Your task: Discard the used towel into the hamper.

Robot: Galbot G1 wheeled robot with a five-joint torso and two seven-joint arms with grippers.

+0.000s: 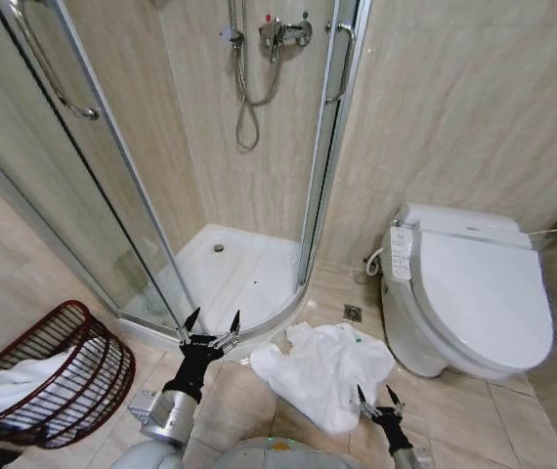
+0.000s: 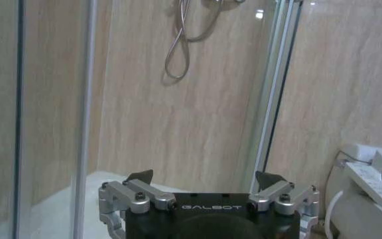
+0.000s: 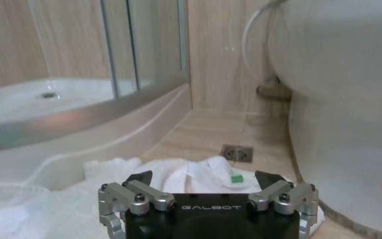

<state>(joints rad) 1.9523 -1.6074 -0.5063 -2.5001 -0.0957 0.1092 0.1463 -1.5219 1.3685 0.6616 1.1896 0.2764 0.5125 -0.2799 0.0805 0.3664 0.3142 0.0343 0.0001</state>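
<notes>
The used towel (image 1: 322,371) lies crumpled on the floor at lower centre, the right end effector (image 1: 379,399) spread empty at its edge, seemingly to grasp it, while the left end effector (image 1: 211,324), also released, hovers near the hamper (image 1: 59,376) at lower left.

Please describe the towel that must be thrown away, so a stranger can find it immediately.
Look at the floor between the shower tray and the toilet. The used towel lies there, crumpled and white, with a small green tag, unlike the white cloth already inside the hamper.
</notes>
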